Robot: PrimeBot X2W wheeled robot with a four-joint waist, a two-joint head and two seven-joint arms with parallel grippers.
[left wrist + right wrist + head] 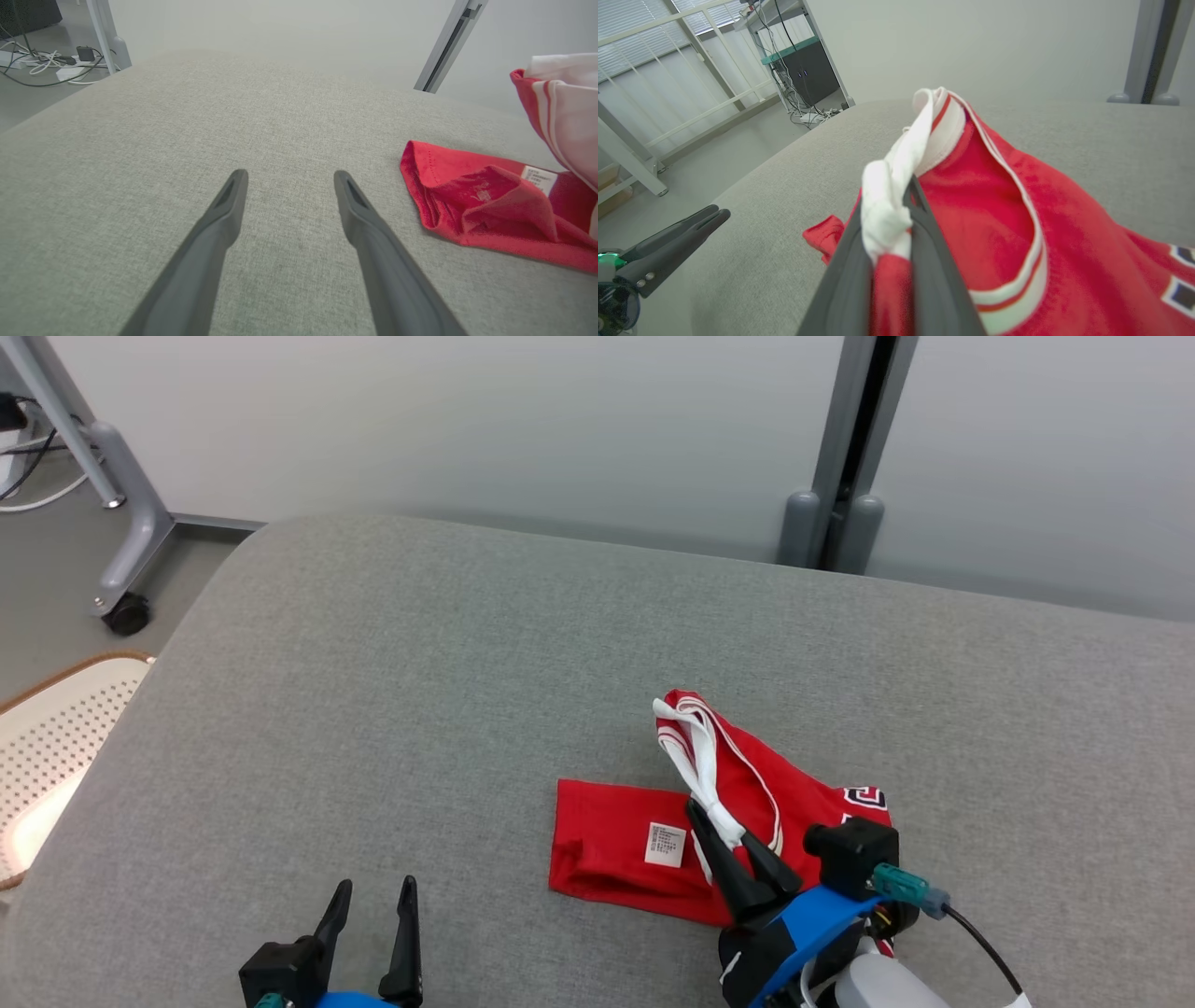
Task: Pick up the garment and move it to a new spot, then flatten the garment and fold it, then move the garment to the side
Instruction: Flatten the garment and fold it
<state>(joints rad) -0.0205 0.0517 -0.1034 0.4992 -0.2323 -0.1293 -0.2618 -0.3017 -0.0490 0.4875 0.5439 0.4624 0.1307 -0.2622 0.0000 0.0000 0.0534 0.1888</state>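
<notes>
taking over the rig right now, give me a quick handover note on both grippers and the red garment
Right gripper: shut on the white-trimmed edge of the red sports jersey, with that edge lifted.
Left gripper: open, holding nothing, over the grey fabric surface to the jersey's left.
Jersey: partly folded, mostly lying on the surface, white care label facing up.
Done: grasp made. Can't tell whether this is already the new spot.
Left: finish the fold, move it aside.
</notes>
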